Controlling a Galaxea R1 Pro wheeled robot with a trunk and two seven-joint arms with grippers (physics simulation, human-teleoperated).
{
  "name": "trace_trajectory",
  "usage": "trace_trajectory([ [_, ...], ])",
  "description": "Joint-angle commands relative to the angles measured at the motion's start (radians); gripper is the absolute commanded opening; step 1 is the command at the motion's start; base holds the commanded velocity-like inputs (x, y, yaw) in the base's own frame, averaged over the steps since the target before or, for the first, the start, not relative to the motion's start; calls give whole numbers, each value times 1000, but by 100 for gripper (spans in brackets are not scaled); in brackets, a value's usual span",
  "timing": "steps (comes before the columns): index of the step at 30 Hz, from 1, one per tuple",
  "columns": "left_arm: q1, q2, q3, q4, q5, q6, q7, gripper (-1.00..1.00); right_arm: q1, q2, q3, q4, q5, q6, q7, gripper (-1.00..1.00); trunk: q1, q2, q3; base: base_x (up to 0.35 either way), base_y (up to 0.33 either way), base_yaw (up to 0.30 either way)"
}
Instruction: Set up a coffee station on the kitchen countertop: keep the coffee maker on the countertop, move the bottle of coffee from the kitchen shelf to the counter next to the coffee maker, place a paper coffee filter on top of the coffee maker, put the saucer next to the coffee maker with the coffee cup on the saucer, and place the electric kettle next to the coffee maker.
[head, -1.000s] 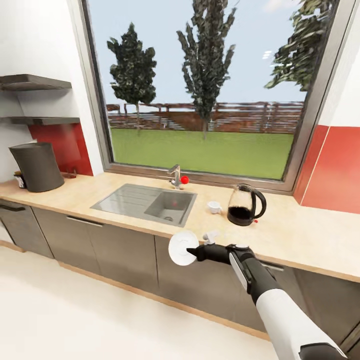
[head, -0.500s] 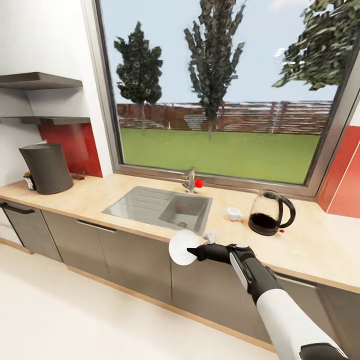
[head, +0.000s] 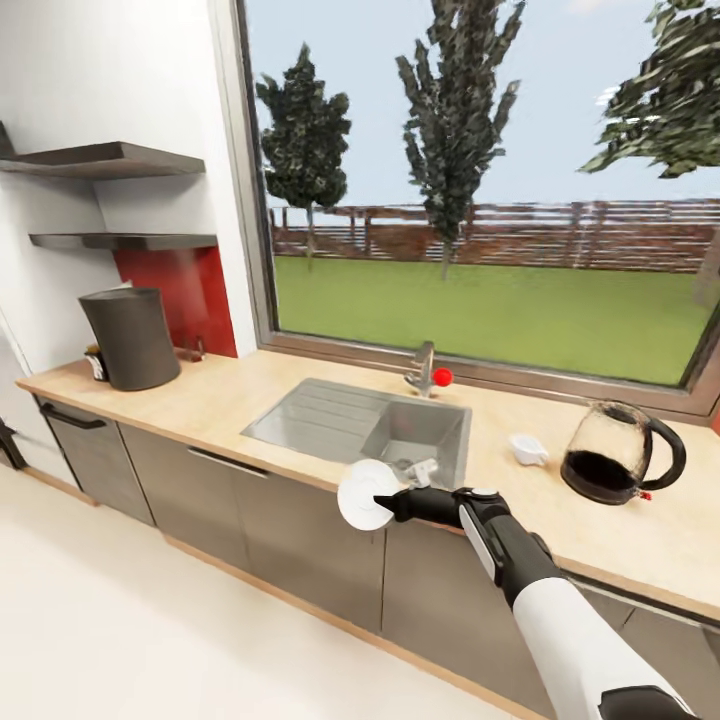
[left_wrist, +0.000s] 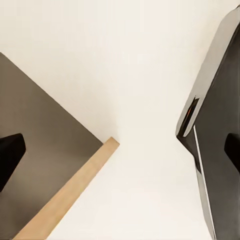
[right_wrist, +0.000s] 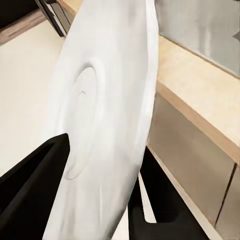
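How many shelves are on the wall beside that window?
2: an upper shelf and a lower shelf right beneath it, both on the white wall above the coffee maker. More may lie beyond the picture's edge.

Grey cabinet panel (left_wrist: 45, 150), beige wood edge (left_wrist: 70, 197), pale floor (left_wrist: 125, 65).

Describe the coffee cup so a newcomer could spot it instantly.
Find the steel sink in the beige countertop under the window. On the counter between the sink and the glass kettle sits the cup. It is small, white and opaque, far lower than the kettle, and apart from the saucer in the right gripper.
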Motion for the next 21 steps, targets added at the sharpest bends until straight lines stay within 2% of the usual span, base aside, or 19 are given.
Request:
trace_trajectory([
  [1,-1,0,7,0,-10,-3,1,100,-1,0,-2,-2,4,6,4,-100,1,-2,-2,241,240,273],
  [21,-2,0,9,-9,-7,-4,1,100,-1,0,-2,0,4,6,4,-100,1,-2,7,241,240,270],
])
